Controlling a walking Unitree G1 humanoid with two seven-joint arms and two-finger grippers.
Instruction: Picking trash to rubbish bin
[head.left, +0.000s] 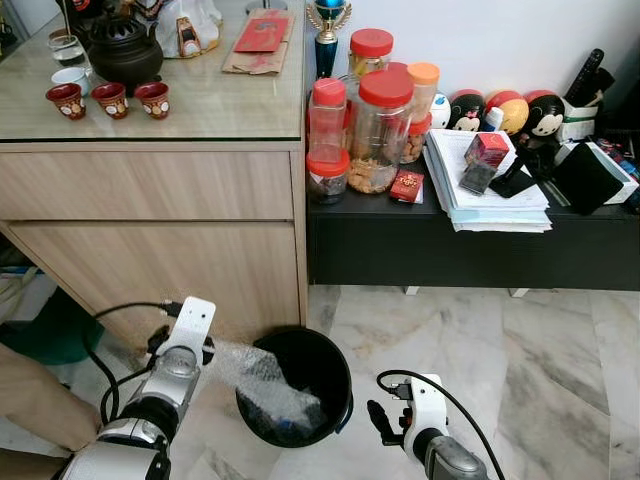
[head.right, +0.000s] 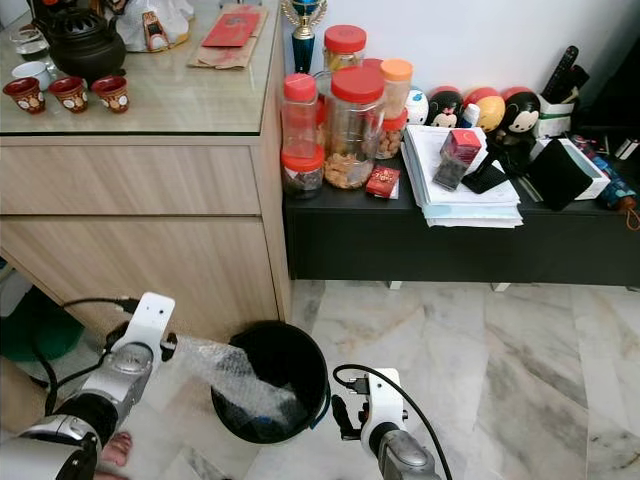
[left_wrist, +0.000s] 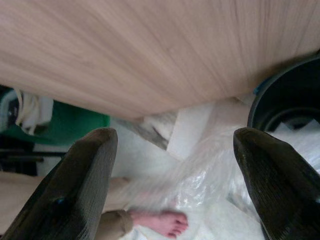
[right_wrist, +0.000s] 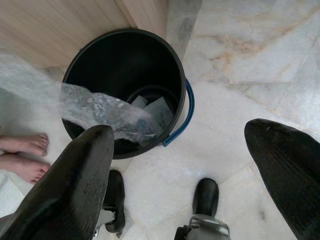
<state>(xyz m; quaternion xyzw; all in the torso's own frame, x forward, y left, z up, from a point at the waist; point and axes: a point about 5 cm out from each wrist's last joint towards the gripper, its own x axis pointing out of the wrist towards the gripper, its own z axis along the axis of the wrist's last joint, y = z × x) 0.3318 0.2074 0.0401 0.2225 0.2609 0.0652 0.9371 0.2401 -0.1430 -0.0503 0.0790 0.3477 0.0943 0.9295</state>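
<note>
Even, soft indoor light; head views sharp and bright. Pale sheen on the glass tabletop (head.left: 200, 100) and marble floor (head.left: 520, 350). Inside of the black bin (right_wrist: 130, 65) is dark. Left wrist view soft, with the plastic wrap (left_wrist: 200, 175) smeared; the near fingers (right_wrist: 80, 185) are out of focus.

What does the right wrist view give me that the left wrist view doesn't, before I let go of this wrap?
Right wrist view: the whole rubbish bin from above, its blue handle, paper scraps inside, and the wrap's far end draped over the rim into it.
Left wrist view: the wooden cabinet close overhead, and a green object beside it.
Both: the bubble wrap, the bin, a person's bare feet, and open fingers.
</note>
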